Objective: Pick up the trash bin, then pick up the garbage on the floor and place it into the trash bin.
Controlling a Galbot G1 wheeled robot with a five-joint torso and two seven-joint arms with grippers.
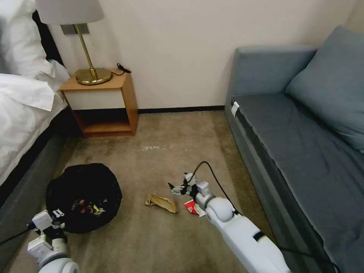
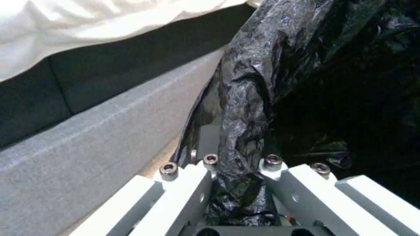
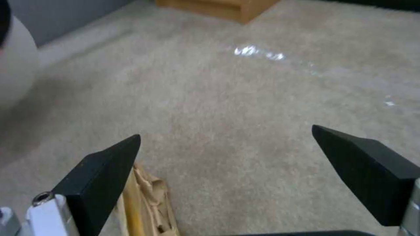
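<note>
The trash bin (image 1: 85, 187), round and lined with a wrinkly black bag, stands on the carpet at the left with a few wrappers inside. My left gripper (image 1: 57, 215) is at its near rim. The left wrist view has the gripper (image 2: 240, 164) shut on a fold of the bin's black bag (image 2: 245, 108). A yellow-brown snack wrapper (image 1: 162, 202) lies on the carpet in the middle. My right gripper (image 1: 177, 188) hangs just above and right of it, open and empty (image 3: 225, 137), with the wrapper (image 3: 149, 196) beside one finger. A red-and-white wrapper (image 1: 191, 207) lies partly hidden behind the right wrist.
A bed (image 1: 26, 102) runs along the left, close beside the bin. A wooden nightstand (image 1: 104, 104) with a brass lamp stands at the back wall. A grey-blue sofa (image 1: 303, 132) lines the right side. White specks (image 1: 157, 147) dot the carpet between them.
</note>
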